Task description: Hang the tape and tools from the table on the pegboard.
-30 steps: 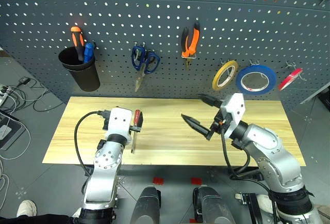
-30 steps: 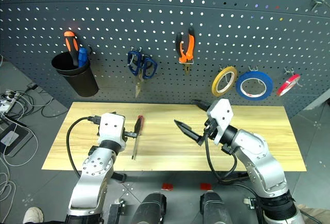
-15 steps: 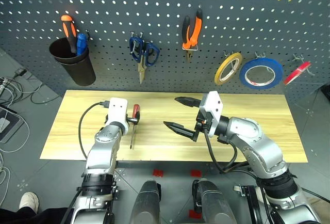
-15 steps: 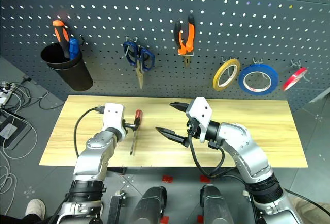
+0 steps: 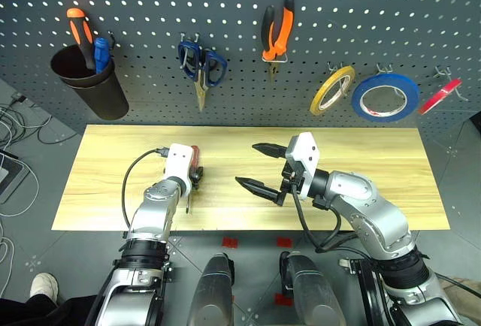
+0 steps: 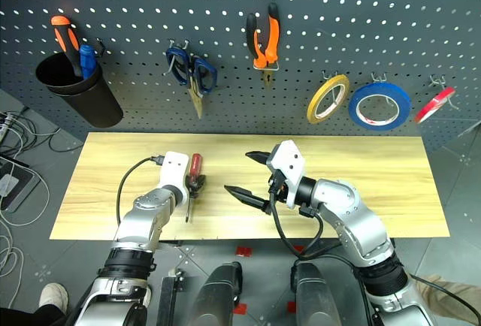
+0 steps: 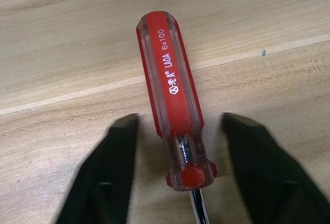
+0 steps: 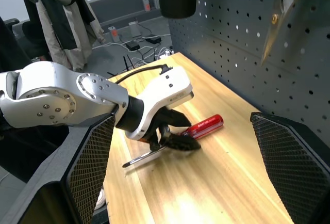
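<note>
Tape (image 5: 330,90), scissors (image 5: 200,70) & pliers (image 5: 276,34) already on pegboard (image 5: 225,10); red screwdriver (image 7: 171,105) left on table (image 5: 391,168), left gripper (image 7: 178,177) fingers astride handle w/ gaps, not gripping; right gripper (image 5: 259,168) wide open, empty.

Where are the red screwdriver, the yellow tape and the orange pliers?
red screwdriver (image 7: 167,87), left wrist view, middle of its handle.
yellow tape (image 5: 330,90), left eye view, lower band of the ring.
orange pliers (image 6: 273,34), right eye view, orange handle.

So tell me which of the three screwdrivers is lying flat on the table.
The red-handled screwdriver, between the left gripper's fingers. The orange-handled screwdriver and the blue-handled screwdriver stand upright in the black cup.
</note>
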### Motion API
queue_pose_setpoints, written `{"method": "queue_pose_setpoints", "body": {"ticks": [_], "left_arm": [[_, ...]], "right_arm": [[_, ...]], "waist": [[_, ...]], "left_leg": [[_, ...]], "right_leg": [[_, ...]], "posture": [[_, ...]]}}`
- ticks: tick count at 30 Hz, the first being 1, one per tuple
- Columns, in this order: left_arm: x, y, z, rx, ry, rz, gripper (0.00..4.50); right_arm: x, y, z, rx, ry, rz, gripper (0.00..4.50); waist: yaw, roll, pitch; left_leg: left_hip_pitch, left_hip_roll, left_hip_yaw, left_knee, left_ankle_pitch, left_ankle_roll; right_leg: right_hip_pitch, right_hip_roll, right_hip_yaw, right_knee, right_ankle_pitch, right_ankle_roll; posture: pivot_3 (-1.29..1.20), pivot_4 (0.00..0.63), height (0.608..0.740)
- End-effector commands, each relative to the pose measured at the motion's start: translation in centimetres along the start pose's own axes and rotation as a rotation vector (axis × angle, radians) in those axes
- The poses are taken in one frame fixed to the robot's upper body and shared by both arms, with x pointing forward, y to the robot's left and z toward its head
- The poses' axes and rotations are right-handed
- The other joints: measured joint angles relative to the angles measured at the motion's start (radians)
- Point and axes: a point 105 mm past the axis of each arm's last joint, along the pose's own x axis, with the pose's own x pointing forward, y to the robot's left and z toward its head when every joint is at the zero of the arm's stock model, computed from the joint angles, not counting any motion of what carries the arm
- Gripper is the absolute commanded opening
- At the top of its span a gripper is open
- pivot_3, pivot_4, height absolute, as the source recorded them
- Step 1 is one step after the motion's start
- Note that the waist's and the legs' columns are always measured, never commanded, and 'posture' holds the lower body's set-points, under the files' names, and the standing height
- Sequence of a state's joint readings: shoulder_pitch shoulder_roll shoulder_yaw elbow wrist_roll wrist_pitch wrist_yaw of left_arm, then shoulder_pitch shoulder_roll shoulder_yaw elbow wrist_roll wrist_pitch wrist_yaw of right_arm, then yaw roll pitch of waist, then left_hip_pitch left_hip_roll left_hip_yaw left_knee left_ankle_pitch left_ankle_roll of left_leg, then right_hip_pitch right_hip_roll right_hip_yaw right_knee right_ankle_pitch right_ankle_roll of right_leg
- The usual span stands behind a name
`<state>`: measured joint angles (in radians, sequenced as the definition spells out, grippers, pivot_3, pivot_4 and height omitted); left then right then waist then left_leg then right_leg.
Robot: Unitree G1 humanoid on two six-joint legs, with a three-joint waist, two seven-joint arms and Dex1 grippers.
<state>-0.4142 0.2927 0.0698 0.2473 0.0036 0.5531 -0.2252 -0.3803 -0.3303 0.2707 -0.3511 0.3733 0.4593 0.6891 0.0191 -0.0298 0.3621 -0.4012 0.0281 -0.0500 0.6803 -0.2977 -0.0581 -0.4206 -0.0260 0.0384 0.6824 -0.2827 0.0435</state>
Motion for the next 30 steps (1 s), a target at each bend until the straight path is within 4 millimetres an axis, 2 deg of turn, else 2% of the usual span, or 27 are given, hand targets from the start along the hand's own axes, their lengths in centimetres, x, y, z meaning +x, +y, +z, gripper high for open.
{"method": "queue_pose_setpoints", "body": {"ticks": [1, 3, 6, 10, 13, 15, 22, 27, 30], "left_arm": [[-0.1, 0.4, 0.7, 0.017, -0.025, 0.014, 1.36], [-0.1, 0.5, 1.0, 0.021, -0.032, 0.017, 0.85], [-0.2, 0.8, 1.5, 0.036, -0.049, 0.026, 0.85], [-1.2, 0.7, 2.0, 0.146, -0.095, 0.027, 0.85], [-3.0, 0.0, 3.0, 0.24, -0.172, 0.022, 0.85], [-3.8, -0.1, 3.4, 0.259, -0.201, 0.028, 0.85], [-9.0, -1.1, 6.1, 0.281, -0.356, 0.116, 0.85], [-12.0, -1.5, 9.0, 0.276, -0.497, 0.194, 0.85], [-13.9, -0.5, 12.1, 0.225, -0.64, 0.301, 0.85]], "right_arm": [[0.1, 0.5, 1.0, -0.029, -0.039, 0.006, 4.5], [0.2, 0.3, 1.1, -0.028, -0.044, 0.001, 4.5], [0.2, 0.1, 1.2, -0.031, -0.053, -0.003, 4.5], [-0.4, 0.2, 1.7, -0.015, -0.082, 0.005, 4.5], [-1.0, 0.5, 2.1, -0.003, -0.106, 0.006, 4.5], [-1.2, 0.4, 2.2, 0.003, -0.113, 0.001, 4.5], [-2.3, 0.0, 3.9, 0.026, -0.184, -0.09, 4.5], [-2.5, -0.2, 4.8, 0.028, -0.226, -0.133, 4.5], [-2.3, -0.8, 5.5, 0.021, -0.265, -0.155, 4.5]], "waist": [[0.0, 0.0, 0.0], [0.0, 0.0, 0.0], [0.001, 0.0, 0.0], [0.003, 0.0, -0.001], [0.003, 0.0, -0.001], [0.006, -0.001, -0.002], [0.009, -0.004, -0.019], [0.016, -0.004, -0.041], [0.027, -0.005, -0.063]], "left_leg": [[0.0, 0.0, 0.0, 0.0, 0.0, 0.0], [0.0, 0.0, 0.0, 0.0, 0.0, 0.0], [0.0, 0.0, 0.0, 0.0, 0.0, 0.0], [0.0, 0.0, 0.0, 0.0, 0.0, -0.001], [-0.001, 0.001, 0.0, -0.001, 0.001, -0.002], [-0.001, 0.001, -0.001, -0.002, 0.002, -0.004], [-0.002, 0.001, -0.001, -0.002, 0.004, -0.007], [-0.003, -0.001, -0.001, -0.002, 0.004, -0.007], [-0.003, -0.001, -0.001, -0.002, 0.004, -0.007]], "right_leg": [[0.0, 0.0, 0.0, 0.0, 0.0, 0.0], [0.0, 0.0, 0.0, 0.0, 0.0, 0.0], [0.0, 0.0, 0.0, 0.0, 0.0, 0.0], [-0.001, 0.0, 0.0, -0.001, 0.0, 0.0], [-0.001, -0.001, 0.0, -0.002, 0.0, 0.0], [-0.001, -0.004, -0.001, -0.002, 0.0, 0.0], [-0.001, -0.009, -0.002, -0.002, 0.0, 0.0], [-0.001, -0.008, -0.003, -0.002, 0.0, 0.0], [-0.001, -0.006, -0.003, -0.002, 0.0, 0.0]], "posture": [[0.09, 0.421, 0.74], [0.09, 0.412, 0.74], [0.11, 0.388, 0.74], [0.12, 0.353, 0.74], [0.13, 0.326, 0.74], [0.14, 0.303, 0.74], [0.18, 0.244, 0.74], [0.2, 0.215, 0.74], [0.22, 0.194, 0.74]]}}
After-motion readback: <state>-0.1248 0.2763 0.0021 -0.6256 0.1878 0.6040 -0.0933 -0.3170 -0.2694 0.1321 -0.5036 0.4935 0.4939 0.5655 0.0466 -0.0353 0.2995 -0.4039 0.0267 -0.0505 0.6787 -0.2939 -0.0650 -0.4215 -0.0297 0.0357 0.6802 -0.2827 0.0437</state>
